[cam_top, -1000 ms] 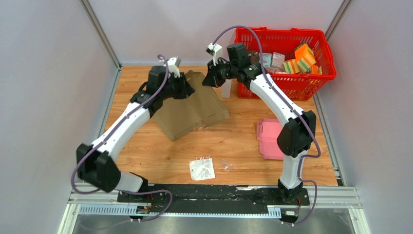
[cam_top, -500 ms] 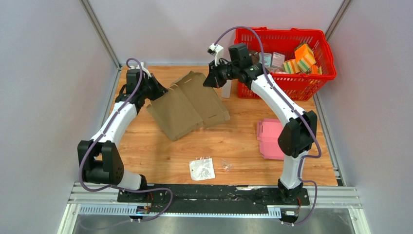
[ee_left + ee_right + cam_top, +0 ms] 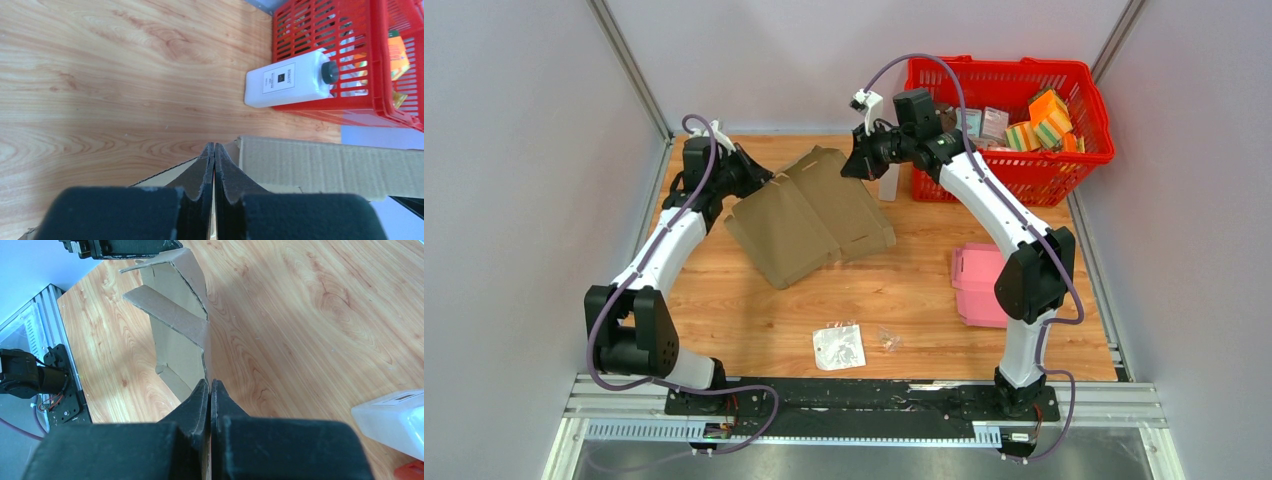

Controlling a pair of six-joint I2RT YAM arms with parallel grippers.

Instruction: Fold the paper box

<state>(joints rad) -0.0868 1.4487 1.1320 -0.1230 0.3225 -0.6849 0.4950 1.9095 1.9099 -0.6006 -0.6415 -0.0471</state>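
Seen from above: a light wooden table w/ two white-and-black robot arms reaching away from its near edge, one each side.

Btwn the arms, toward the far left of the table, sits an unfolded brown cardboard box. It is a mostly flat sheet w/ flaps and slots along its edges. A crease down the middle makes it rise in a low ridge. Its near part lies on the wood.

The L gripper is at the box's far-left edge, by the crease. Its wrist cam shows the black fingers pressed together, a thin cardboard edge behind them.

The R gripper is at the box's far-right edge. Its wrist cam shows the jaws closed tight on the sheet's edge. From there the cardboard stands up off the wood, w/ one cardboard flap jutting out sideways.

A red plastic mesh basket fills the far-right corner, holding striped coloured blocks and some small packets. A white plastic bottle w/ black cap stands just beside the basket's left side, near the R gripper.

A flat pink paper box lies on the right, partly hidden by the R arm's elbow. Near the front centre lies a small clear plastic bag w/ something white inside, and a tiny clear scrap just to its right.
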